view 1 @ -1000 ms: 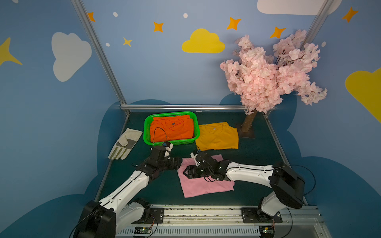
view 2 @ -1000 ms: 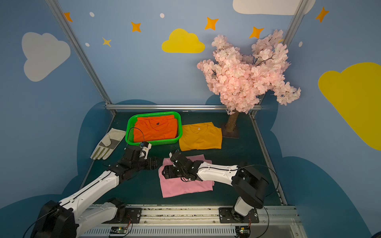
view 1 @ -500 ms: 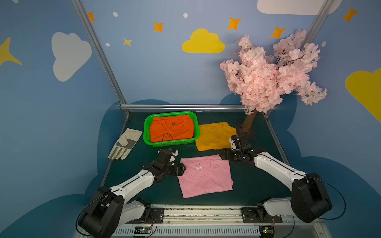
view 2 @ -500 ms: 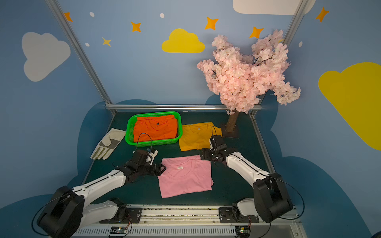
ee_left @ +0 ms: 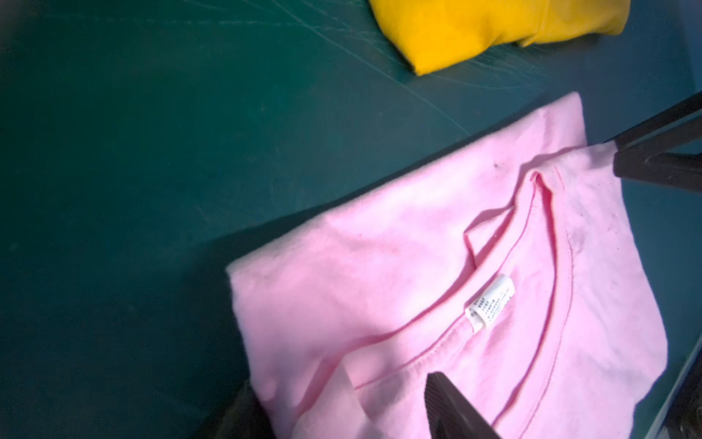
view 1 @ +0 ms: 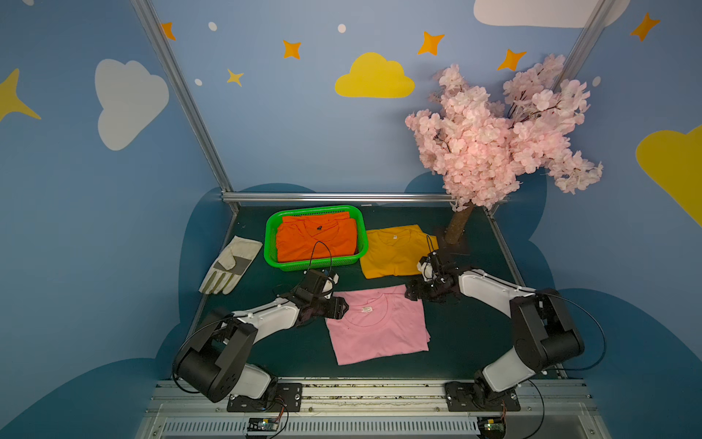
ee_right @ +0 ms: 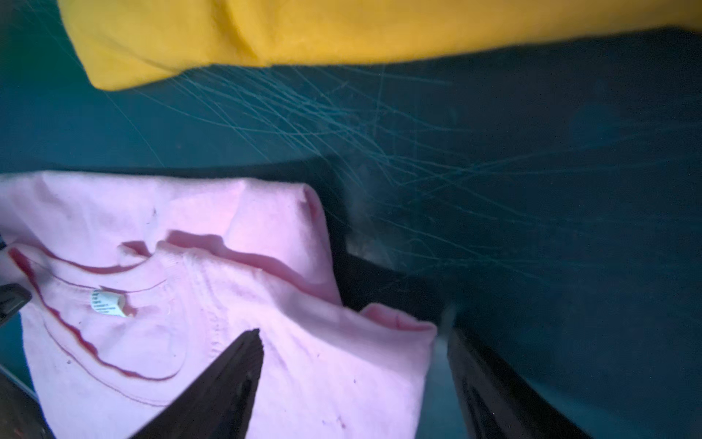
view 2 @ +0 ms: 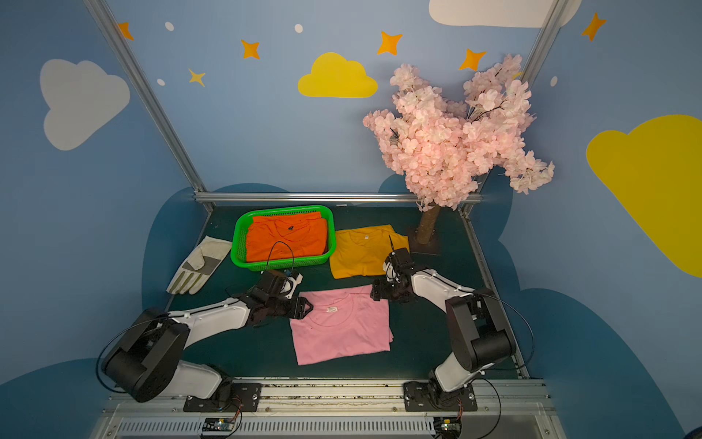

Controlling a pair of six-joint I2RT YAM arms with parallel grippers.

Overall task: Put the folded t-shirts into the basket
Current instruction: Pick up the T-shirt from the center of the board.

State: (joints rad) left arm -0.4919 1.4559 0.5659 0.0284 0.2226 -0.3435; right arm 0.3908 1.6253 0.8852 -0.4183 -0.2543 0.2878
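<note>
A light pink folded t-shirt lies flat on the dark green mat, front centre. My left gripper is open at its far left corner, with the cloth edge between the jaws. The right gripper, also open, straddles the far right corner. In the green basket at the back lies an orange t-shirt. To the right of the basket, a mustard yellow t-shirt rests on the mat.
A pale work glove lies left of the basket. A pink blossom tree stands at the back right, its trunk close behind the right arm. Metal frame rails border the mat.
The right arm has swung off the pink t-shirt's middle, out to the right, then down to its far right corner. The left gripper has settled at the far left corner, its jaws narrowing.
</note>
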